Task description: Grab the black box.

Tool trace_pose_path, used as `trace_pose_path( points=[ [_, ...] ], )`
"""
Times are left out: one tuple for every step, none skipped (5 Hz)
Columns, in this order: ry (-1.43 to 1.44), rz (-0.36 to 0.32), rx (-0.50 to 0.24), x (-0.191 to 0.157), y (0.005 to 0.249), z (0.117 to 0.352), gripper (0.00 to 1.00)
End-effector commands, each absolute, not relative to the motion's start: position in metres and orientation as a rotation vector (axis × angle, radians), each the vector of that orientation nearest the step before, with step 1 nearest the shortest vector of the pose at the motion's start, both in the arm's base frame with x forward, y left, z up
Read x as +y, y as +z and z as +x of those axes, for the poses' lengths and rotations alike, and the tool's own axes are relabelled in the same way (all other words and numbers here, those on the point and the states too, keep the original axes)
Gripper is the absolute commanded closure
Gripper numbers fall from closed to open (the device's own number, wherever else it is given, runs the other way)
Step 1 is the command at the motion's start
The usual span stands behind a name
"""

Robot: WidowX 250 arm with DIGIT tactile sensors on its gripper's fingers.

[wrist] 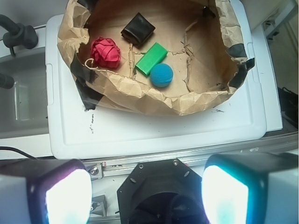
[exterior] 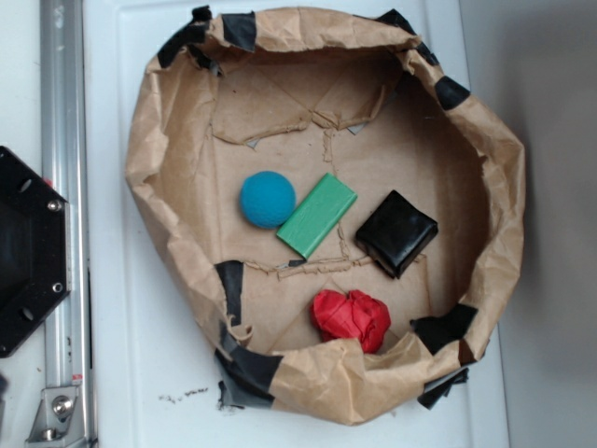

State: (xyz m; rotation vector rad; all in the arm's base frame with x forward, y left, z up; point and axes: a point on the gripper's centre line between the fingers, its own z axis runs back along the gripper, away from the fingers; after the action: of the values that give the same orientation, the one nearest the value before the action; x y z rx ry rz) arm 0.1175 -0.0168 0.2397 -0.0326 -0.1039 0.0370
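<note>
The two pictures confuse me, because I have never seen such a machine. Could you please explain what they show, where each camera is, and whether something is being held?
This is a small robot arm with one gripper, and two cameras. The exterior picture looks straight down at a nest of crumpled brown paper patched with black tape, lying on a white tray. Inside lie a blue ball, a green block, the black box and a red crumpled lump. The wrist picture comes from a camera on the arm itself. The two large blurred shapes at its bottom corners are the jaws, standing wide apart. They hold nothing. The gripper is well back from the paper nest, over the arm's black base, so the black box is not yet grabbed.
</note>
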Motion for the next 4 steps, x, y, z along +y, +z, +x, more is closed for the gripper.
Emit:
trace_pose_path(
  points=[
    [0.037, -0.033, -0.104, -0.017, 0.24, 0.117, 0.0],
    [0.103, 0.029, -0.196, 0.0, 0.216, 0.166, 0.0],
    [0.176, -0.074, -0.208, 0.006, 0.196, 0.192, 0.0],
    [0.312, -0.215, -0.141, 0.007, 0.165, 0.227, 0.0]
  ],
)
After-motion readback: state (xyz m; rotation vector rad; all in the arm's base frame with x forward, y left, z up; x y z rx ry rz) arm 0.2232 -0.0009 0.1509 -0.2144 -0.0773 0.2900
